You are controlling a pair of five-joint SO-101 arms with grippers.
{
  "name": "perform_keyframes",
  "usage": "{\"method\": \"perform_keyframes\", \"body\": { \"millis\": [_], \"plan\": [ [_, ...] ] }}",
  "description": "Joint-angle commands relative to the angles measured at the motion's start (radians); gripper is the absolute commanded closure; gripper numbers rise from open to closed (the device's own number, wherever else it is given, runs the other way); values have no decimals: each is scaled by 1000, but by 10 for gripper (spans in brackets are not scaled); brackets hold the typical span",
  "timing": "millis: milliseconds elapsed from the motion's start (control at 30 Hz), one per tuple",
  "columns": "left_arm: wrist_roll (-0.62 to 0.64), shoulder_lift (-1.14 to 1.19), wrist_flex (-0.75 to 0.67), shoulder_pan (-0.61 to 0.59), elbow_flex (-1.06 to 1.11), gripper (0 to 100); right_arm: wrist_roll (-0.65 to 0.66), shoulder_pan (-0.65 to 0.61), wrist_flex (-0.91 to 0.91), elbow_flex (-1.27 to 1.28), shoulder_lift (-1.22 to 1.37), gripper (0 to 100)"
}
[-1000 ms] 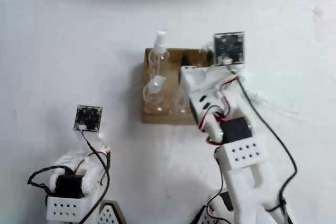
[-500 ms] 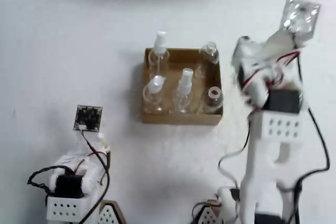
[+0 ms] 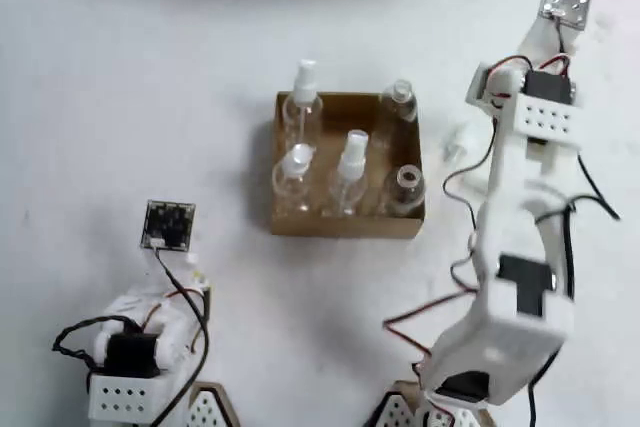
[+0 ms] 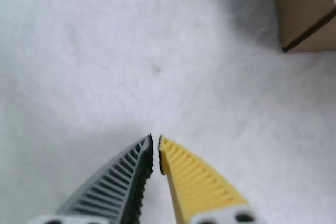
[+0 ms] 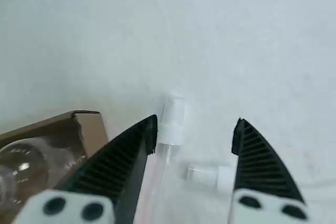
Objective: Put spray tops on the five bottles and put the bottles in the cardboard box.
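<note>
**Right arm swings off the box and out over the loose spray tops**

A second ago that arm lay across the box (image 3: 345, 222). Now it stretches toward the far right corner of the tabletop (image 3: 120, 67) and the box stands uncovered. The left arm has not stirred.

All five bottles stand in the box. Three carry tops, and two along its right side, the rear one (image 3: 398, 102) and the front one (image 3: 405, 187), are bare-necked. The two spray tops (image 3: 458, 142) meant for them lie on the tabletop just right of the box, toward the right edge.

The main risk is the pair lying so close together. If the hand shuts as it is placed, it may catch both, or shove one into the other and send it rolling. A grip on the thin tube rather than the head would likely leave the top dangling crooked, making it hard to feed into a narrow neck.

The right hand (image 5: 195, 123) is spread wide and pinches nothing. One top (image 5: 171, 121) lies just beside the finger nearer the box, its tube running back under the hand. The other top (image 5: 210, 174) lies crosswise between the fingers, near the first. Whether the two touch I cannot tell.

The left hand (image 4: 156, 148) is pressed together and empty, over bare tabletop near the front left corner.
</note>
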Motion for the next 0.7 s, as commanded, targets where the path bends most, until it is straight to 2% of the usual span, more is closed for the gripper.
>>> {"method": "perform_keyframes", "body": {
  "millis": [0, 433, 667],
  "plan": [
    [-11, -1, -3, 10, -2, 976, 17, 18, 33, -181, 185, 789],
    [-11, -1, -3, 10, -2, 976, 17, -1, 338, -902, 704, 789],
    [-11, -1, -3, 10, -2, 976, 12, -38, 440, -1163, 912, 789]
  ]
}}
